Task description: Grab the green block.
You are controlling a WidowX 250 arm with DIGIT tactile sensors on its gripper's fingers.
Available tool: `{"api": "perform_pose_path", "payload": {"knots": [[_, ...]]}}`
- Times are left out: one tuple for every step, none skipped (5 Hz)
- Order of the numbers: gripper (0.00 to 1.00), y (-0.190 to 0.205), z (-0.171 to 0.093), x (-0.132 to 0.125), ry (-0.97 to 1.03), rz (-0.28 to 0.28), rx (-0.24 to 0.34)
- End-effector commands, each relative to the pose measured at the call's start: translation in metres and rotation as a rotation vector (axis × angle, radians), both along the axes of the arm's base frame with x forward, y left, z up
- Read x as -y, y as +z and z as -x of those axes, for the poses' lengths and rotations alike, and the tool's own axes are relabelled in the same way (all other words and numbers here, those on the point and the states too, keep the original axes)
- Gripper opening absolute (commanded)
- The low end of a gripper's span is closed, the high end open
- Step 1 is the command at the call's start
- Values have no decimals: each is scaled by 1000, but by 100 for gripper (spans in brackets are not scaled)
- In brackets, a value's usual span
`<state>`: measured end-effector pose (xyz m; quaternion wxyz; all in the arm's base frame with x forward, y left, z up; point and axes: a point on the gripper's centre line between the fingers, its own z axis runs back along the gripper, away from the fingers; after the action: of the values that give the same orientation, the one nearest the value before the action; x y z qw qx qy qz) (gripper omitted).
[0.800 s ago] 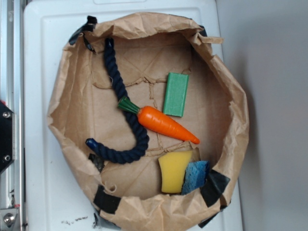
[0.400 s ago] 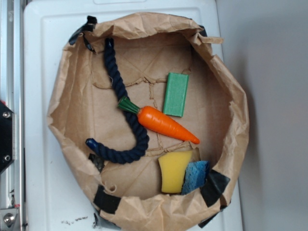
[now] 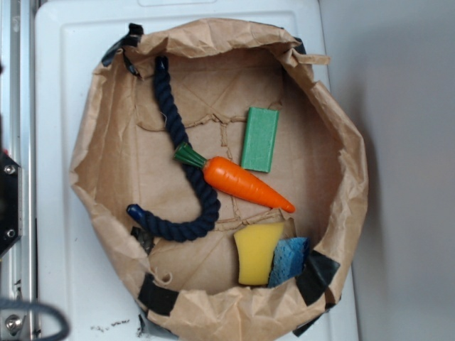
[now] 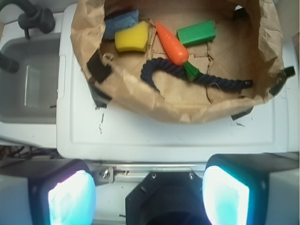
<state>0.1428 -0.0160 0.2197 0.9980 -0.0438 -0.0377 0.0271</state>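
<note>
wrist view: end effector (image 4: 149, 192) fingers spread apart; green block (image 4: 196, 33) beside carrot (image 4: 171, 43).

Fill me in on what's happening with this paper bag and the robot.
Nothing is being handled at this moment. The green block lies flat on the floor of the opened paper bag, just above the orange carrot, with a dark blue rope, a yellow sponge and a blue sponge also inside. The gripper is open, empty, and outside the bag beside the white surface.
</note>
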Motion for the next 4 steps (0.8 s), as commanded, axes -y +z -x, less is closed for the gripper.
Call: {"api": "perform_pose_path", "payload": {"knots": [[100,-7,-53,-7,61,27,16],[100,-22,-84,-2,164,15,15],[100,-43,-112,-4,294,7,35],[100,-65,-126,-23,545,56,29]]}}
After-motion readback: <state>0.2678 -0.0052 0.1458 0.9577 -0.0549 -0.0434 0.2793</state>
